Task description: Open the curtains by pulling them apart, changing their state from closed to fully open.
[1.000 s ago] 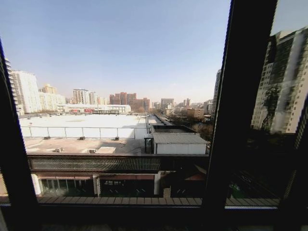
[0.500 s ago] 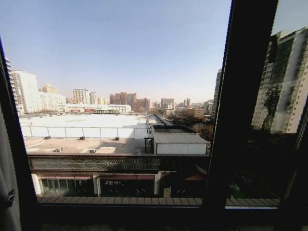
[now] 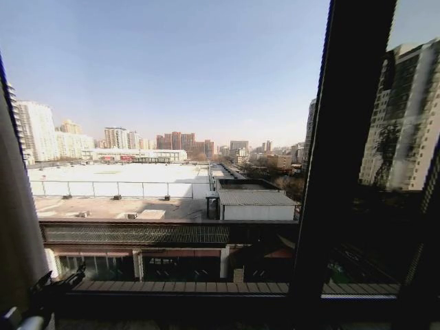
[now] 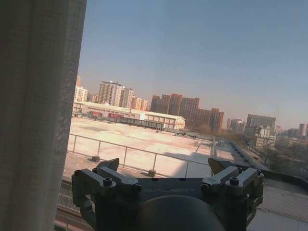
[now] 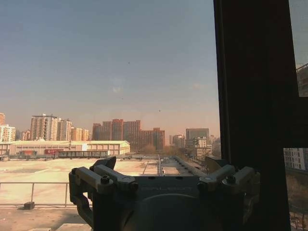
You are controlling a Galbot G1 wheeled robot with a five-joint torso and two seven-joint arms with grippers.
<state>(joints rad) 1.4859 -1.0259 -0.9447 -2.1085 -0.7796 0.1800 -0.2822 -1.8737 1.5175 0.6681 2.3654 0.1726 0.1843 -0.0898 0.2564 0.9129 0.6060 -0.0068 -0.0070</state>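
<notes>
We are facing the window frame (image 3: pixel 340 172), and the 1 curtain (image 3: pixel 17 213) we can see is hanging bunched at the far left. Our left gripper (image 4: pixel 166 169) and right gripper (image 5: pixel 161 166) are both gaping wide, holding nothing. We are risking snagging fabric if the left one swings sideways.

Bunched cream curtain (image 3: pixel 17 206) at window's far left edge.

The left gripper (image 4: pixel 164 168) is showing as a dark grey metal body with angular finger mounts, each carrying a round-headed screw, and faint "GALBOT" lettering is running across its front plate above a rounded housing. The right gripper (image 5: pixel 161 166) is showing the same dark, screwed build.
</notes>
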